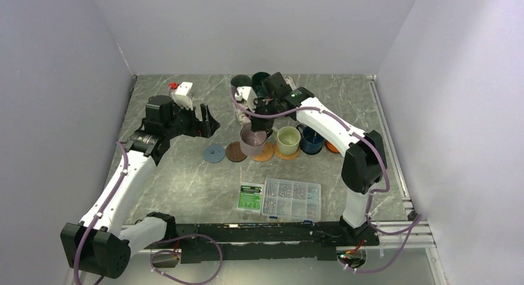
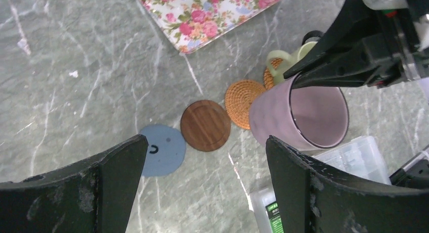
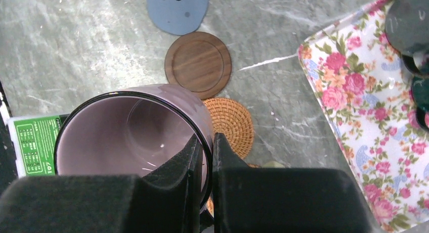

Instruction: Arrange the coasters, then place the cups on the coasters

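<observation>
Seen from above, on the grey marble-patterned table (image 1: 185,180), from left to right:

The left gripper (image 1: 207,120) hangs above the table with its jaws spread wide and nothing between them, behind the left end of the coaster row.

The row starts with one light blue coaster (image 2: 163,151) and one dark brown coaster (image 2: 205,125), touching or nearly so. Both are bare. Next is a bare woven tan coaster (image 2: 243,102).

The right gripper (image 3: 204,142) has its jaws pinched on the rim of the mauve cup (image 2: 273,117), one finger inside the wall and one outside. The cup hangs mouth-up, clear of the table and a little tilted. From the right wrist, the bare woven coaster lies just beside and partly beneath it, with the brown one just beyond. The right arm is plainly the nearer one, so setting the cup down looks like a short lowering.

A second woven coaster (image 2: 270,76) carries the pale green cup (image 1: 288,138). The navy cup (image 1: 311,141) stands to its right, and whatever is under it is hidden. An orange shape past it is too covered by the arm to name.

Behind the row, two dark cups (image 1: 241,81) (image 1: 261,79) sit at the floral tray (image 3: 354,91).

The count is four coasters certain and five cups seen.
</observation>
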